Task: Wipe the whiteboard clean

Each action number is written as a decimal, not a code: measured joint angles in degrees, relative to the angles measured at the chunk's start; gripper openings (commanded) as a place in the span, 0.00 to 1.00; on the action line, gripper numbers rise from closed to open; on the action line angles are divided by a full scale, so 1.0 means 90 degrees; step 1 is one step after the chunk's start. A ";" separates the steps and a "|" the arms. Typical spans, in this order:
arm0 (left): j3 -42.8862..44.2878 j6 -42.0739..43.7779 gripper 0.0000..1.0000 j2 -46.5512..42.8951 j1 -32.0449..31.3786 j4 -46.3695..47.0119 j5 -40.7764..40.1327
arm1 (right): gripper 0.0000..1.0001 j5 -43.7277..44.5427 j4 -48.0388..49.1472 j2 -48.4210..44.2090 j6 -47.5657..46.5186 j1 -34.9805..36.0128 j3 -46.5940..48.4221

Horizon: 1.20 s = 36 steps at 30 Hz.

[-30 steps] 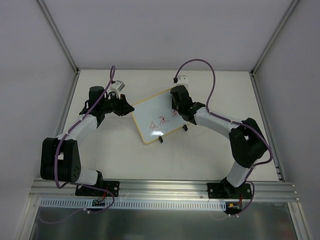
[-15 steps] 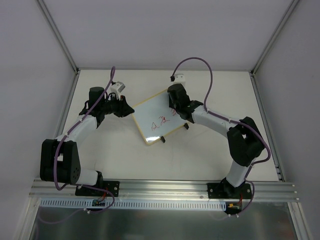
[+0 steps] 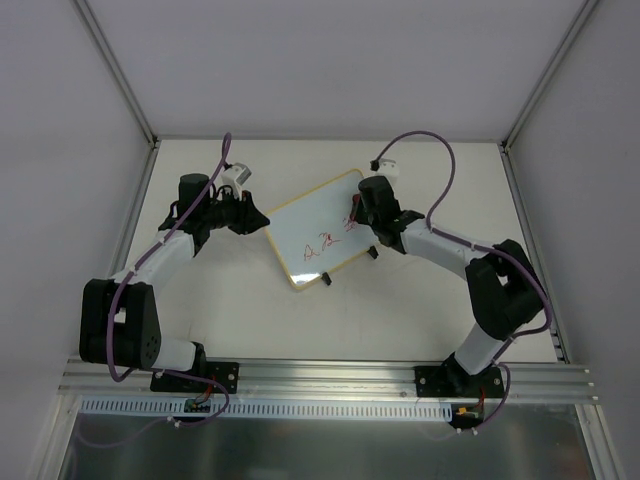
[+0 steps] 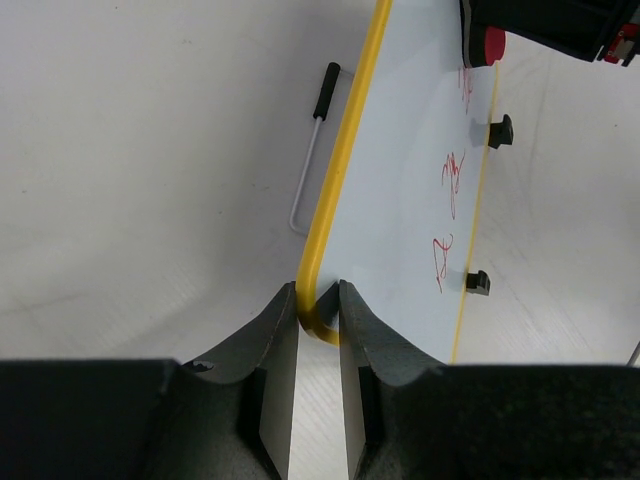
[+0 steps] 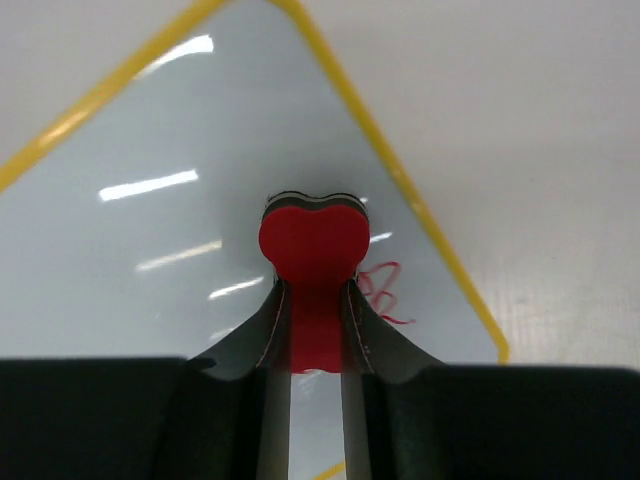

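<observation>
Eraser (image 5: 314, 240) on whiteboard (image 3: 300, 232), right end

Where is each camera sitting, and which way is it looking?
Top external: up high behind the arms, looking down at the table; both arms show, with the whiteboard between them.
Left wrist: on the left arm, looking along the left gripper, shut on the whiteboard's yellow corner.
Right wrist: on the right arm, looking down past the right gripper, shut on the red eraser over the board.
Shared: all three see the whiteboard and its red marks.
</observation>
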 measured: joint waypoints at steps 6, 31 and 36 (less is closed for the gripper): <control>0.0002 -0.0002 0.00 -0.0034 -0.0010 -0.0012 0.0017 | 0.00 0.0058 0.0197 -0.0345 0.0848 -0.0413 -0.0913; 0.0002 0.0000 0.00 -0.0070 0.0002 -0.0126 -0.0068 | 0.00 0.0168 0.0056 0.0316 0.1105 0.0877 0.0347; 0.0002 0.0002 0.00 -0.0078 0.0002 -0.0107 -0.0063 | 0.00 -0.0070 0.0529 -0.0046 0.1467 0.0493 -0.0512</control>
